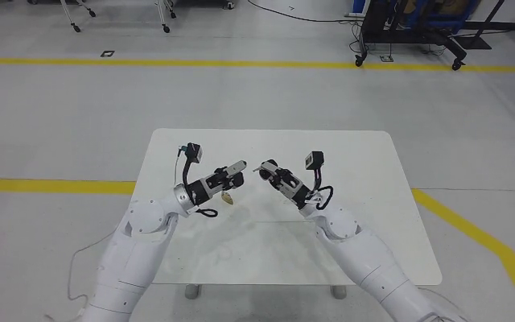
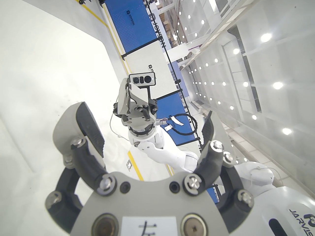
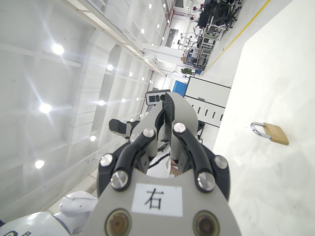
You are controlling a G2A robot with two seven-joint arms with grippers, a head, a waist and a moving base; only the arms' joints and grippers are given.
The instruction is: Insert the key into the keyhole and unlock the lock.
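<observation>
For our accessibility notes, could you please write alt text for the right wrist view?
The right end effector, shut, is raised over a white table. A brass padlock lies flat on the table, apart from it.

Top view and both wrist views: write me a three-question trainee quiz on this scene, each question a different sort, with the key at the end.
1. True or false: the left gripper is shut on the padlock.
2. Pick one. The right gripper is: A) wide open; B) shut, off the padlock; C) shut on the padlock.
3. Fill in: the padlock lies on the ___.

Key
1. False: it is open and empty, above the table.
2. B.
3. table.
</observation>
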